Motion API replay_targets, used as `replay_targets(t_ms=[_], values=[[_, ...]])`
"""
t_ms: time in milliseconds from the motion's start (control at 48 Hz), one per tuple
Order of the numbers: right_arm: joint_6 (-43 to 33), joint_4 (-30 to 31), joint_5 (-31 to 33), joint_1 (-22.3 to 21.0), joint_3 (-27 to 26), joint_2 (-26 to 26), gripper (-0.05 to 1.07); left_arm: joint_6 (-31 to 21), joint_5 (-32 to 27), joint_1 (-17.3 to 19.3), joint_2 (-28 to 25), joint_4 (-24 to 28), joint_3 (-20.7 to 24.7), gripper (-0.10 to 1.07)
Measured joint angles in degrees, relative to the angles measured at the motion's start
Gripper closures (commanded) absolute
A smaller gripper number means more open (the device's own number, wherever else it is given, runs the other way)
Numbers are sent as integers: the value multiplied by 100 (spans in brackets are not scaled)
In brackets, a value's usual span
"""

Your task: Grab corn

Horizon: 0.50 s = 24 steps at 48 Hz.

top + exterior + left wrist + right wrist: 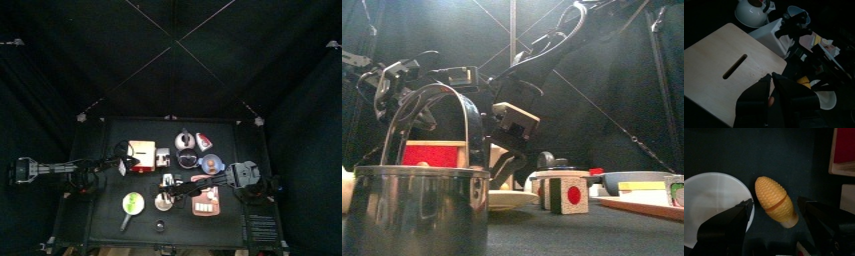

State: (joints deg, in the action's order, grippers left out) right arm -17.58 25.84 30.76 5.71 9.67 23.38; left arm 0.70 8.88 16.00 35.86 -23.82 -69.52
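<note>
The corn (774,200) is a yellow cob lying on the black table, its tip pointing away from my wrist. My right gripper (774,204) is open, with one jaw on each side of the cob and a small gap at both sides. In the top view the right gripper (168,184) reaches across to the table's middle front, just above a white plate (164,201). The same plate (711,208) lies right beside the corn. My left gripper (771,80) rests at the left with its jaws together, holding nothing I can see.
A metal pot (416,210) with a bail handle stands close at the front. A red block (433,153) and a cube with a red dot (569,192) stand behind it. A wooden board (731,65) lies before the left gripper. A kettle (185,138) is at the back.
</note>
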Motion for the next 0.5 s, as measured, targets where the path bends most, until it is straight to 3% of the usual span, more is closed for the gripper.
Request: replay_targets(t_ms=[500], values=[[0, -35, -35, -53, 44, 0, 3, 0, 0, 9, 0, 0, 0, 39]])
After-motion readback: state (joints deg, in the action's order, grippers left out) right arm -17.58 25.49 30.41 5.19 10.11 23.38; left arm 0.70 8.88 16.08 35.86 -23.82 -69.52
